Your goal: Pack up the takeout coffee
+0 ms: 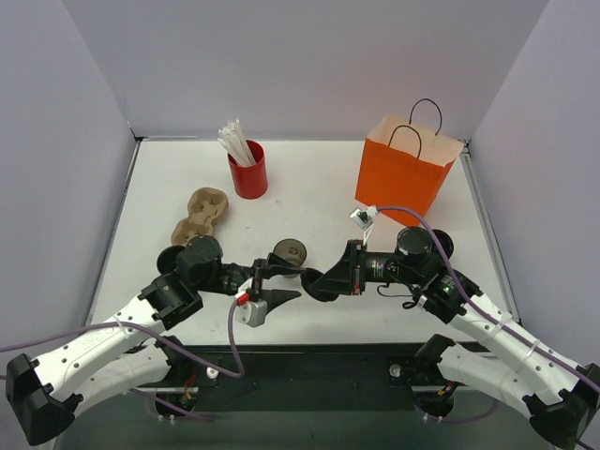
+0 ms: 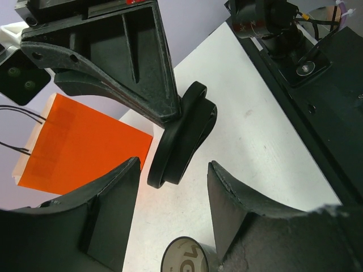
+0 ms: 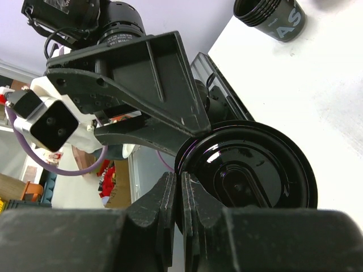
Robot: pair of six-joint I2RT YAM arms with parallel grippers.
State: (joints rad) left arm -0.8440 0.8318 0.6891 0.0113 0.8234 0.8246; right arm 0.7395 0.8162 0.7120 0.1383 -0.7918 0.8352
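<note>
A white table [image 1: 309, 187] is seen from above, with an orange paper bag [image 1: 403, 178] with black cord handles standing upright at its far right; no printing can be read on the bag. Well to the left of the bag, a brown pulp cup carrier [image 1: 200, 216] is laid flat. A red cup [image 1: 249, 173] of white sticks [image 1: 234, 141] is placed between carrier and bag, nearer the carrier.

Nearer the arm bases than the bag, and to its left, one dark coffee cup [image 1: 288, 252] is stood without its lid. The letters "NG" are shown on it; the rest is cut off.

Just beside that cup, on the bag's side, the round black lid [image 3: 249, 170] is pinched edge-on by the right gripper [image 3: 179, 187], its jaws nearly together on the rim. The left gripper [image 2: 173, 170] is held with its jaws apart around the lid's [image 2: 181, 141] edge; contact cannot be told.
</note>
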